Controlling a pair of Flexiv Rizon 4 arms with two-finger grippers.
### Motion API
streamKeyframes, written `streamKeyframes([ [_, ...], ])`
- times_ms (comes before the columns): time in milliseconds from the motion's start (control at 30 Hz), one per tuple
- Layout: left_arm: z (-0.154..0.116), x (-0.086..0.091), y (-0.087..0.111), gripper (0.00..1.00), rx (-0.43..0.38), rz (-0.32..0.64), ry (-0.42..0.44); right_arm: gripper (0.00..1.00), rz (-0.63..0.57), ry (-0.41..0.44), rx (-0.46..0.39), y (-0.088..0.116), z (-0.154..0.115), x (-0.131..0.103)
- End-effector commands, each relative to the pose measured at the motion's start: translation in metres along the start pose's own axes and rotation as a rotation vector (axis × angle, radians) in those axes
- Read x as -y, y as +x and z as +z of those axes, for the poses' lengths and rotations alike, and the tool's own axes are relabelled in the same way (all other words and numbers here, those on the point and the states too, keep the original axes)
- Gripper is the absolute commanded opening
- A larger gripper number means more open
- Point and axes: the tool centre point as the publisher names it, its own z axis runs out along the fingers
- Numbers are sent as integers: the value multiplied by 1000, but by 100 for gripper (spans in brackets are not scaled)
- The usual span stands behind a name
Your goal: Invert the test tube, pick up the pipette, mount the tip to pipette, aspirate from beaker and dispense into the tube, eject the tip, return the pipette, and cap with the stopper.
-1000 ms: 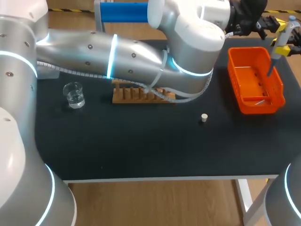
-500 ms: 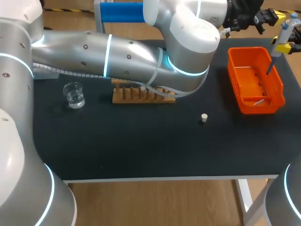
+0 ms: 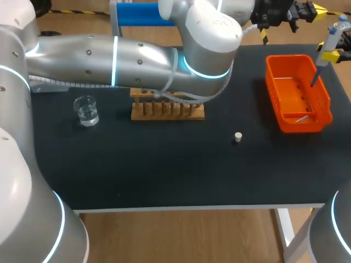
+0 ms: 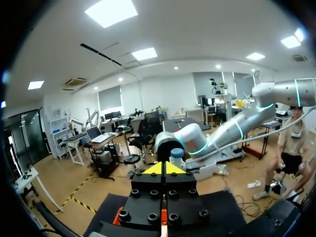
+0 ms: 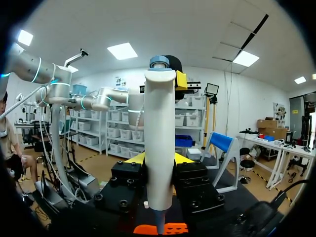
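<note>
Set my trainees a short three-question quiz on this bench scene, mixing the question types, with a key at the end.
1. True or false: the stopper lies inside the orange bin.
2. What is the right gripper shut on? A) a test tube B) the pipette C) a sponge
3. In the head view, what stands on the table between the beaker and the stopper?
Key: 1 false, it lies on the table outside the bin; 2 B; 3 the wooden rack.
</note>
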Motion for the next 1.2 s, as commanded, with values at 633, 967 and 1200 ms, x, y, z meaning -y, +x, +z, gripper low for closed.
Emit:
streamKeyframes([
  [633, -76, -19, -1, 0, -59, -10, -69, 0, 0, 4, 0, 0, 0, -1],
  [967, -110, -36, 9, 0, -17, -34, -77, 0, 0, 4, 0, 0, 0, -1],
  [1200, -137, -48, 19, 0, 43, -63, -97, 0, 0, 4, 0, 0, 0, -1],
])
